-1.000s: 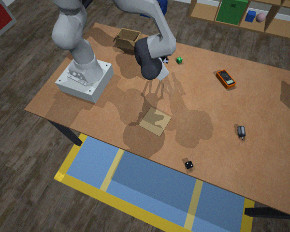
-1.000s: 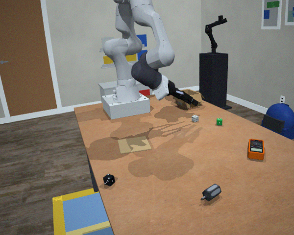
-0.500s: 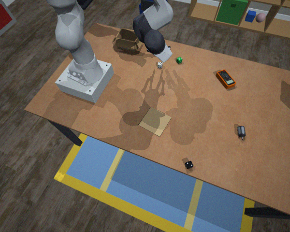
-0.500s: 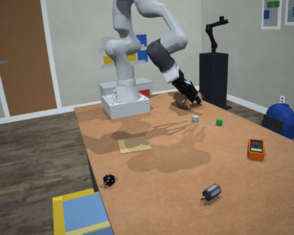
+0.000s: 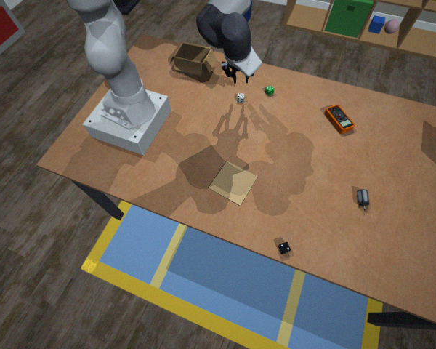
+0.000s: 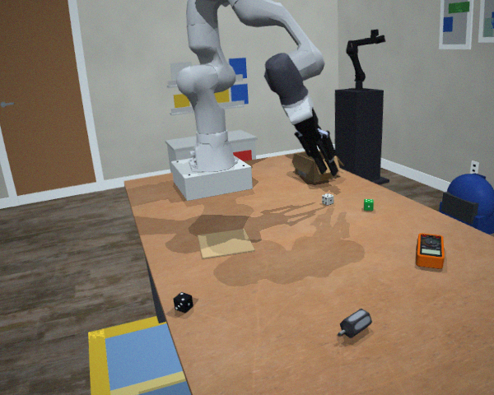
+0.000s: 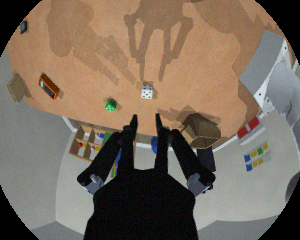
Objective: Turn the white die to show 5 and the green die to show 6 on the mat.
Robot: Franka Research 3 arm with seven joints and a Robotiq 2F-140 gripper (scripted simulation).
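The white die (image 5: pixel 240 97) (image 6: pixel 328 199) (image 7: pixel 147 91) sits flat on the table; its top number is hard to read. The green die (image 5: pixel 269 90) (image 6: pixel 368 205) (image 7: pixel 111 105) sits flat beside it, one pip on the side facing the exterior camera. The black die (image 5: pixel 284 248) (image 6: pixel 183 302) sits near the table's long edge, its top number uncertain. The pale yellow mat (image 5: pixel 244 187) (image 6: pixel 228 248) bears no die and is partly shadowed. My gripper (image 5: pixel 241 81) (image 6: pixel 328 172) (image 7: pixel 146 119) is partly open and empty, tilted, above the table near the white die, touching nothing.
An open cardboard box (image 5: pixel 193 62) (image 6: pixel 309 169) (image 7: pixel 201 131) stands close to the gripper. An orange multimeter (image 5: pixel 338 118) (image 6: pixel 430 250) (image 7: pixel 49 86) lies beyond the green die. A small grey motor (image 5: pixel 362 198) (image 6: pixel 356 322) lies farther along the table.
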